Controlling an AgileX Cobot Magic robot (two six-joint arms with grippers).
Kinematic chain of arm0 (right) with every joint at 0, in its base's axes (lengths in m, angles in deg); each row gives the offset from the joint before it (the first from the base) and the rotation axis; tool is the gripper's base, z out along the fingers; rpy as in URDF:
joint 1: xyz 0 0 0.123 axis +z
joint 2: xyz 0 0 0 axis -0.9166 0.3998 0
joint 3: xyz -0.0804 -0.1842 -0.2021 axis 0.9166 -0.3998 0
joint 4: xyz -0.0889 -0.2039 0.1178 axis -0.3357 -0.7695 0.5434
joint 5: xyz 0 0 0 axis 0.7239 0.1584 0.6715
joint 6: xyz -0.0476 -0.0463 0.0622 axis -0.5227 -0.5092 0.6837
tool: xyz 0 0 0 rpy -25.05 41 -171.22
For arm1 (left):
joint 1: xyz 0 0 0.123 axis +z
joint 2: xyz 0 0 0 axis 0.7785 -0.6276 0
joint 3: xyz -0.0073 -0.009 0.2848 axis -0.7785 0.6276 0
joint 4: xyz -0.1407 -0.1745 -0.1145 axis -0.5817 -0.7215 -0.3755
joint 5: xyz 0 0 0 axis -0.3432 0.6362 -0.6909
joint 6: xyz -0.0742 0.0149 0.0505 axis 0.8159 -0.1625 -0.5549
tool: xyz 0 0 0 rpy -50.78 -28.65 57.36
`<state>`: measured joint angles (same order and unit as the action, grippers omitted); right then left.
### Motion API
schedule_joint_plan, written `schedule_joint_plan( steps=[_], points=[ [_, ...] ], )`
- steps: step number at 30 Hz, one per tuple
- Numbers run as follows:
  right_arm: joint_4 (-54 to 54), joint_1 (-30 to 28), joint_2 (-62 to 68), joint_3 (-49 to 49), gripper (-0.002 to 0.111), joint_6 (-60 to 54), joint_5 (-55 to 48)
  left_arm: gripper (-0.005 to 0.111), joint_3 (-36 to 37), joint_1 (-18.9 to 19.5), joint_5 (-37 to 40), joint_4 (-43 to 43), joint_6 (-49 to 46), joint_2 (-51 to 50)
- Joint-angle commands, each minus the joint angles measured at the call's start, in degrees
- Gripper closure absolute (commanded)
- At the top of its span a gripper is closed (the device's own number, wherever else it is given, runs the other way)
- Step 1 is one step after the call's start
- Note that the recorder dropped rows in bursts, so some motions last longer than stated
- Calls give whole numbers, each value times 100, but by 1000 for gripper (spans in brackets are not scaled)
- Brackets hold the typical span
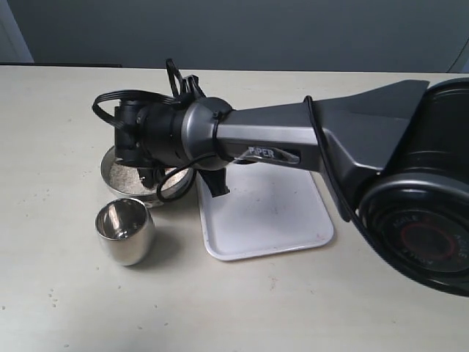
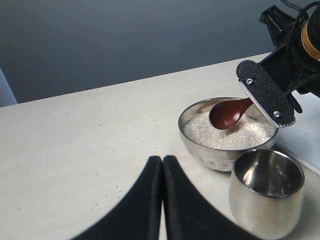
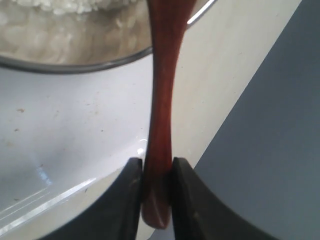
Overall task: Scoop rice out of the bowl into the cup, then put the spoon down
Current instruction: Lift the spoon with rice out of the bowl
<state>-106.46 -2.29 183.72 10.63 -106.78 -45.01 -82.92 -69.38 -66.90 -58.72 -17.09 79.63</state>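
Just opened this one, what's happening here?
The right gripper holds the spoon by its handle, with the spoon's head just over the rice in the bowl. The cup beside the bowl looks empty. The left gripper hangs shut over the table, holding nothing.

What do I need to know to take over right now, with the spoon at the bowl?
The right hand is shut on the handle of the spoon.
The left hand is shut and holds nothing.
The spoon's head is just over the rice in the bowl. The cup stands beside the bowl, with no rice visible in it. The tray lies next to the bowl.
Done: spoon grasped and brought to the rice.
Left: scoop, tip into the cup, set the spoon down.
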Motion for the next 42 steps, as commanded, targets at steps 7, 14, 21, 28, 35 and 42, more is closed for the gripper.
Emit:
schedule_joint_plan(
  steps=[7,14,21,28,35,42],
  points=[
    [-82,-10,-19,-4,109,28,-50,106,-14,-29,-85,-3,18,25],
    [-119,0,-19,-4,109,28,-70,106,-14,-29,-85,11,18,25],
    [-54,12,-19,-4,109,-5,-136,106,-14,-29,-85,11,18,25],
    [-388,113,-19,-15,109,91,-212,106,-14,-29,-85,11,18,25],
    [-414,113,-19,-15,109,172,-165,106,-14,-29,-85,11,18,25],
    [-459,159,190,-15,109,139,-270,106,-14,-29,-85,11,18,25]
  ],
)
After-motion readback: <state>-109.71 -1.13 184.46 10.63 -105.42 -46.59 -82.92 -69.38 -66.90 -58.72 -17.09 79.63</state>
